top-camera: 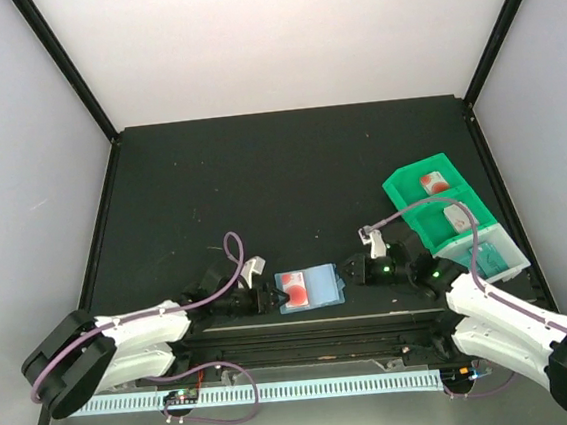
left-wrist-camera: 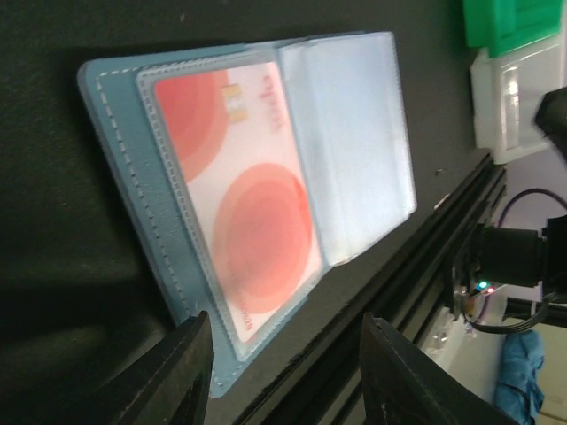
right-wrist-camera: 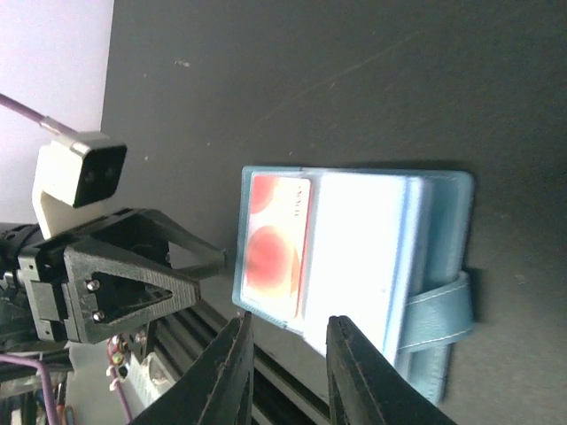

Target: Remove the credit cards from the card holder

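Between the two claws, at the table's near edge, lay the card holder [top-camera: 309, 288], opened flat. Directly ahead of the left claw [left-wrist-camera: 283, 354] was the panel whose clear sleeve held a white credit card [left-wrist-camera: 248, 204] printed with red blotches. The panel beyond it, closer to the right claw [right-wrist-camera: 291, 320], showed only an empty-looking sleeve [left-wrist-camera: 350, 142]. The left claw's fingers were spread, one to each side of the holder's near corner, pinching nothing. The right claw's fingers stood a little apart with nothing visible between them. Their tips hovered near the holder's edge, not touching it. A closing strap [right-wrist-camera: 434, 305] hung off the holder to one side of the right claw.

The step in hand looked like the approach to this last sleeved card. The next move would call for the right claw to catch the card's exposed edge and draw it out through the sleeve's mouth. The left claw would need to hold the holder so that it did not slide along with the card.

Beyond the right claw and off to its outer side, well apart from the holder, stood a green compartment tray [top-camera: 397, 183]. Its farthest compartment held a red-marked card [top-camera: 431, 182], and the next held a pale card-like piece [top-camera: 456, 218]. The pale bin [top-camera: 514, 263] nearest the right claw held something teal [top-camera: 489, 258].
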Motion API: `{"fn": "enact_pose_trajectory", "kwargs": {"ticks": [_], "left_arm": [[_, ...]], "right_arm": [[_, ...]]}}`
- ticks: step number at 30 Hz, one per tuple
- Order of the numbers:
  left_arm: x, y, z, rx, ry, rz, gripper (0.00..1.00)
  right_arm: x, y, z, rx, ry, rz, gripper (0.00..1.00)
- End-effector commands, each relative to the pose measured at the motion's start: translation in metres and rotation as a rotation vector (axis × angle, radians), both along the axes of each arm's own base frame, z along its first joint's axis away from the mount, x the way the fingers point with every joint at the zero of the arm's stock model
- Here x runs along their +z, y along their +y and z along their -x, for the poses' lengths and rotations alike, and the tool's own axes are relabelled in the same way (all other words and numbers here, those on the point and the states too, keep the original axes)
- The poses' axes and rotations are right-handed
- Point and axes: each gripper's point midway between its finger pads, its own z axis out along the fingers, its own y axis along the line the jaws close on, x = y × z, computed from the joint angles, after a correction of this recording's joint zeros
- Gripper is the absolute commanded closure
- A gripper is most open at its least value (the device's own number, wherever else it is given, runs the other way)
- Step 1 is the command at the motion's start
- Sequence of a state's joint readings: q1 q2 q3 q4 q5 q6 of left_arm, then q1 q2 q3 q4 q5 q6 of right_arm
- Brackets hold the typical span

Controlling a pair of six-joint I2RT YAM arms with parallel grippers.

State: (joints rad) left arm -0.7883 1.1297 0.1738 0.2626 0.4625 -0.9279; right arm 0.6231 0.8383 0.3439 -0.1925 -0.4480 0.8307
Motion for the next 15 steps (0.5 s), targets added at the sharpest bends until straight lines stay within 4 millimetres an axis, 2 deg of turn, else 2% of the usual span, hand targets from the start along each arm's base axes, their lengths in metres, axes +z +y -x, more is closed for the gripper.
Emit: {"fn": "enact_pose_trajectory", "kwargs": {"ticks": [1, 6, 10, 12, 15], "left_arm": [[0.025, -0.008, -0.007, 0.002, -0.047, 0.045, 0.51], [0.028, 0.002, -0.009, 0.026, -0.088, 0.009, 0.54], [0.033, 0.003, -0.014, 0.028, -0.131, -0.008, 0.62], [0.035, 0.001, -0.015, 0.024, -0.140, 0.002, 0.70], [0.035, 0.000, -0.018, 0.030, -0.143, 0.006, 0.90]], "right_arm": [[0.016, 0.021, -0.005, 0.009, -0.048, -0.043, 0.76], [0.012, 0.043, 0.000, 0.053, -0.034, -0.001, 0.76], [0.007, 0.060, 0.002, 0.081, -0.030, 0.038, 0.76], [0.003, 0.068, 0.004, 0.093, -0.024, 0.044, 0.76], [-0.003, 0.078, 0.008, 0.118, -0.016, 0.059, 0.76]]}}
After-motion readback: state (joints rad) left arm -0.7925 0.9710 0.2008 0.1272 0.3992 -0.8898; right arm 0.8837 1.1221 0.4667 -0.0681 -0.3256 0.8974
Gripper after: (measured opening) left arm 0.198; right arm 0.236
